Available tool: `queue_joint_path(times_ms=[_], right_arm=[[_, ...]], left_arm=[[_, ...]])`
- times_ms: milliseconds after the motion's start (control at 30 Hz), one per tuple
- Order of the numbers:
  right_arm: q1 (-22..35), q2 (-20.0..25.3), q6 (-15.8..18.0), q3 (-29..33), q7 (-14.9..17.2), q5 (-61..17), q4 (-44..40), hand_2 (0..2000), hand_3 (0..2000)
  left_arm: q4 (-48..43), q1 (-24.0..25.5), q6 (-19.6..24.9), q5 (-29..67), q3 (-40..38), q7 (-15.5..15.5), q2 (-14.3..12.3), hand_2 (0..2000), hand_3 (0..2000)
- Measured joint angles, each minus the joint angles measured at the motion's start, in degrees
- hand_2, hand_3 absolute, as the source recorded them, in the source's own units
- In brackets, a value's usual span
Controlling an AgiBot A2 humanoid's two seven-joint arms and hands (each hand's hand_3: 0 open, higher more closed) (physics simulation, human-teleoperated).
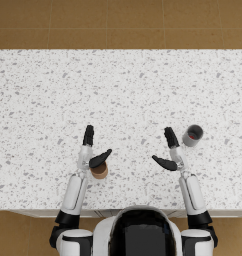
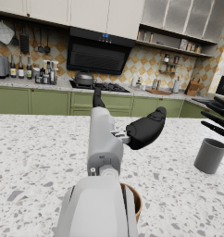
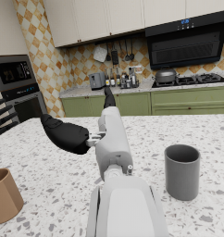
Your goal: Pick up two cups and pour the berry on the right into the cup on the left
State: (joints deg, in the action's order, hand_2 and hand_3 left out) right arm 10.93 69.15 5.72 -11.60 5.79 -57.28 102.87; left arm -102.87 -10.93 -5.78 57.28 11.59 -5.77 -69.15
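A brown cup (image 1: 99,171) stands on the speckled counter (image 1: 123,90), just right of my left wrist, and its rim shows behind the forearm as the brown cup (image 2: 132,201). My left hand (image 1: 91,148) hovers open beyond it, thumb spread toward the cup, holding nothing. A grey cup (image 1: 192,135) with a red berry (image 1: 193,135) inside stands to the right of my right hand (image 1: 169,150), which is also open and apart from it. In the wrist views I see the grey cup (image 3: 182,171), the brown cup (image 3: 5,195), and the grey cup (image 2: 209,155).
The counter's near edge (image 1: 118,211) runs just behind my forearms. Brown floor (image 1: 118,22) lies beyond its far edge. Kitchen cabinets and a stove (image 2: 93,85) stand far behind the counter.
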Motion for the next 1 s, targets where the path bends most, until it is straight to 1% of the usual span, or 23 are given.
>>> queue_joint_path(times_ms=[633,700,800,900,1000], right_arm=[[0.00,0.00,0.00,0.00,0.00,0.00,0.00,0,0],[-0.16,0.28,-2.78,-0.78,-2.81,0.00,-0.19,0,0],[-0.98,0.44,-4.63,0.12,-4.69,0.00,0.69,0,0],[-2.33,0.40,-5.32,3.01,-5.38,-5.35,0.33,0,0],[-2.60,0.75,-5.57,6.73,-5.64,-10.74,-0.47,0,0]], left_arm=[[0.00,0.00,0.00,0.00,0.00,0.00,0.00,0,0],[0.37,0.32,2.81,0.00,0.71,2.80,-0.19,0,0],[-0.99,3.08,4.68,0.00,-0.48,4.67,0.61,0,0],[-2.00,7.14,5.38,5.35,-2.35,5.36,1.91,0,0],[-2.73,9.86,5.63,10.75,-3.74,5.62,2.58,0,0]])
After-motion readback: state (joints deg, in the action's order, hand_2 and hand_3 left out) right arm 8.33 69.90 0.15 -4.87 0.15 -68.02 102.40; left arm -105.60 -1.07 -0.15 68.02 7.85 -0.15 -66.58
